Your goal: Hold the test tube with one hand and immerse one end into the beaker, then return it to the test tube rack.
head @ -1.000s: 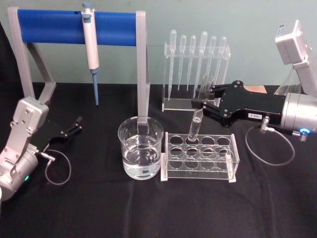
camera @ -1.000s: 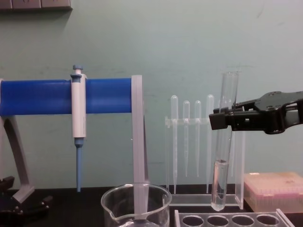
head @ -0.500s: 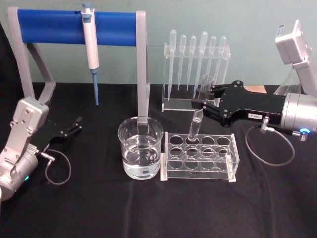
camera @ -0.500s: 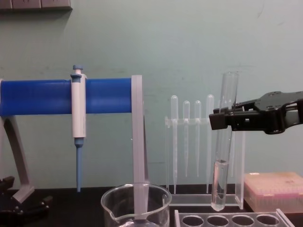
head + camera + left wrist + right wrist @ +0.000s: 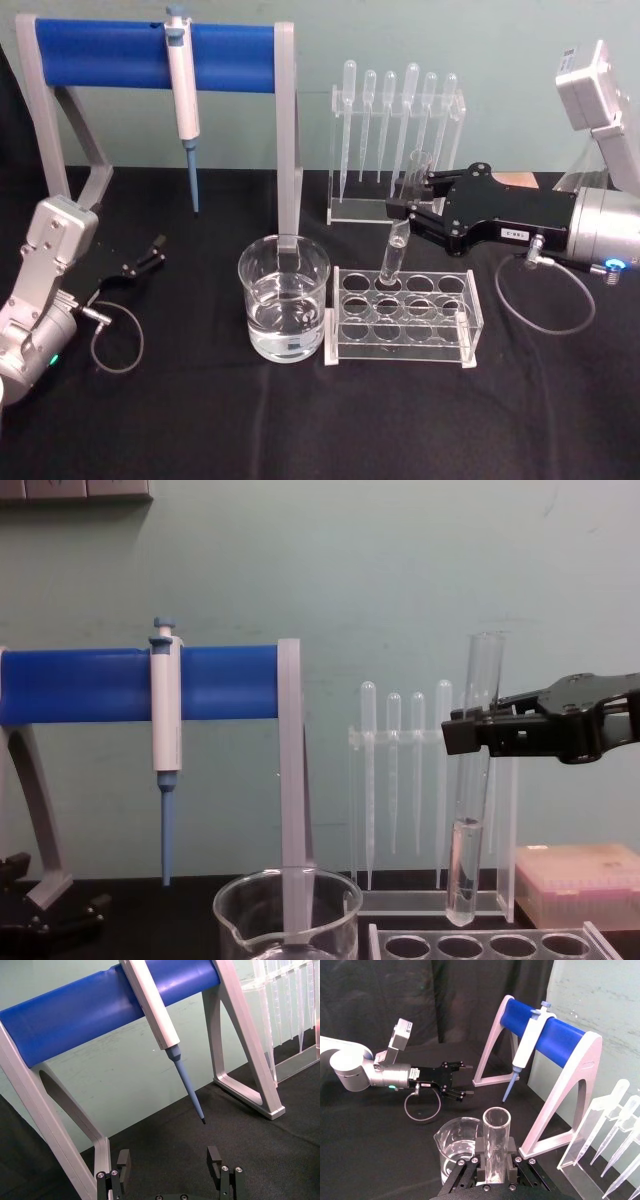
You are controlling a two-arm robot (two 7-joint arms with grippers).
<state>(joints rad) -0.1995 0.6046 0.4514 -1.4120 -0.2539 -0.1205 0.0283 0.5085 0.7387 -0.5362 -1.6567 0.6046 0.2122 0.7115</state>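
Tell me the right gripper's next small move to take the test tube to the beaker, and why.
Probably a short lift straight up. The right gripper is shut on the test tube, whose bottom hangs just above the rack. The beaker stands left of it, rim seemingly higher than that bottom, so sliding sideways might clip it. The left gripper is parked, open.

A laboratory. The hand grips a glass tube just above a clear rack of round holes. To the hand's left stand a beaker of clear liquid and a pipettor hung on a blue stand. Behind the hand hang pipettes. A black surface lies below it.
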